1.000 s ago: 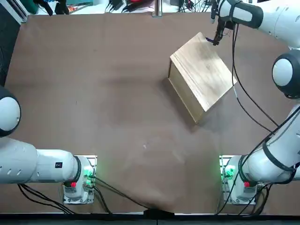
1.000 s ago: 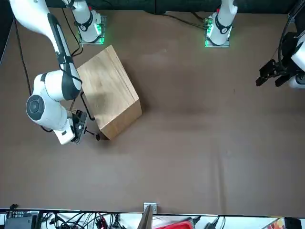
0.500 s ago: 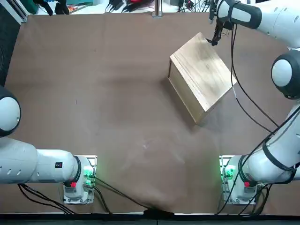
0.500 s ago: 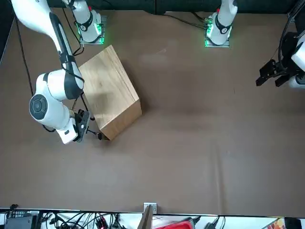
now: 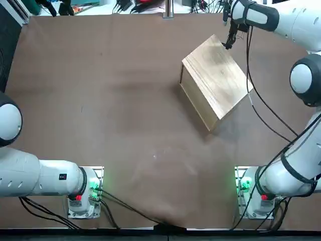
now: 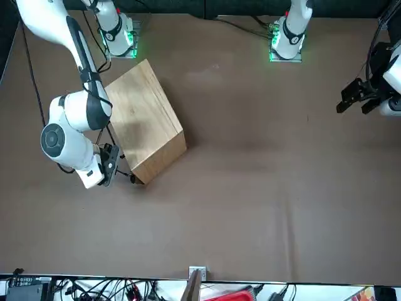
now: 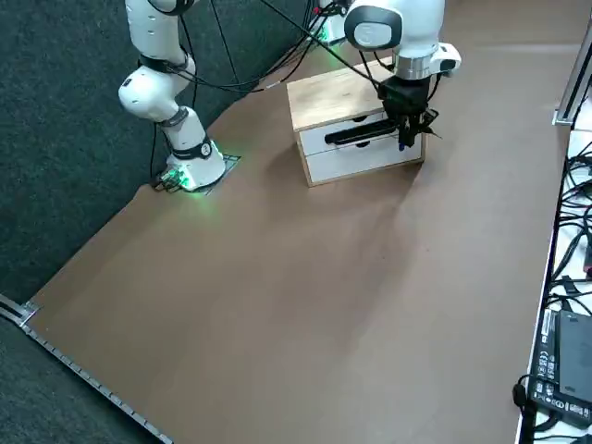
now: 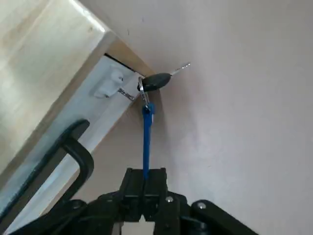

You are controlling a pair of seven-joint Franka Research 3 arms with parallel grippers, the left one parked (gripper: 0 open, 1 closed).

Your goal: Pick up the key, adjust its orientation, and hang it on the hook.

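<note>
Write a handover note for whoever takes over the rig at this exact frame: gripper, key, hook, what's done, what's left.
Right gripper: shut on the blue tag, at the wooden box's white front face near its far corner.
Key: off the table, its ring at the hook on that face; whether the ring is fully seated cannot be told.
Done: pickup and reorientation.
Left: confirm the ring is on the hook, release the tag, back away.

Key [image 8: 157,81] beside the wooden box [image 5: 215,80] corner, at its hook [image 8: 126,93], table [image 5: 100,100] underneath
</note>
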